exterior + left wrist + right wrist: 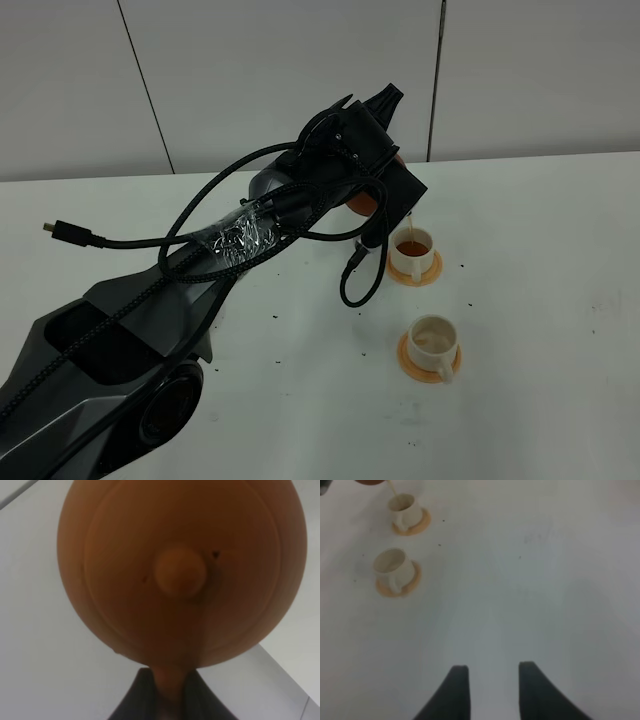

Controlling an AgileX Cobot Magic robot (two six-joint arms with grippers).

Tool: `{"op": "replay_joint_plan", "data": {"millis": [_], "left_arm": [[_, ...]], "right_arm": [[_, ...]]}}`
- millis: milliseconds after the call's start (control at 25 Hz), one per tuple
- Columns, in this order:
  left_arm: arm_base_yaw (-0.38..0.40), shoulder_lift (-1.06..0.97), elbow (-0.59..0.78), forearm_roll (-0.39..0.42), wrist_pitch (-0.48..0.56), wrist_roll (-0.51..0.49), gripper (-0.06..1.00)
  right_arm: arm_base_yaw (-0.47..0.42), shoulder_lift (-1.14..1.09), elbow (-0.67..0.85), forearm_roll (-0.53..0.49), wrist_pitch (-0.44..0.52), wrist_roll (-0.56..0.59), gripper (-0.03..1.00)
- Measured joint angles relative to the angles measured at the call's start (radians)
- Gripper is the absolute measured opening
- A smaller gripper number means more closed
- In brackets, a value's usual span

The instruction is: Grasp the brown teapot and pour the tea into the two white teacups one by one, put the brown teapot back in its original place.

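**Teapot tipped over the far cup, tea running**

The left arm (250,235) reaches across the white table (540,300) toward the right. The left gripper (169,682) has its jaws pressed onto the loop handle of the brown teapot (180,570), pinching it. In the left wrist view the pot's lid and its knob (180,573) fill the frame. From high up, only an orange-brown patch of the pot shows under the wrist housing, raised above the table. A thin stream of tea (409,225) falls from it into the far teacup (412,246), which holds dark reddish-brown liquid and stands on an orange saucer (432,272).

The near teacup (432,340) stands on its own orange saucer (410,362), just nearer than the first; its inside looks pale.

The right gripper (492,690) hangs over bare table to the right of both cups, jaws spread and holding nothing.
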Motion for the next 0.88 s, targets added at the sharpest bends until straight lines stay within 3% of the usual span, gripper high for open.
{"op": "replay_joint_plan", "data": {"millis": [880], "left_arm": [[0.000, 0.000, 0.000, 0.003, 0.007, -0.002, 0.17]], "right_arm": [[0.000, 0.000, 0.000, -0.002, 0.000, 0.001, 0.24]]}}
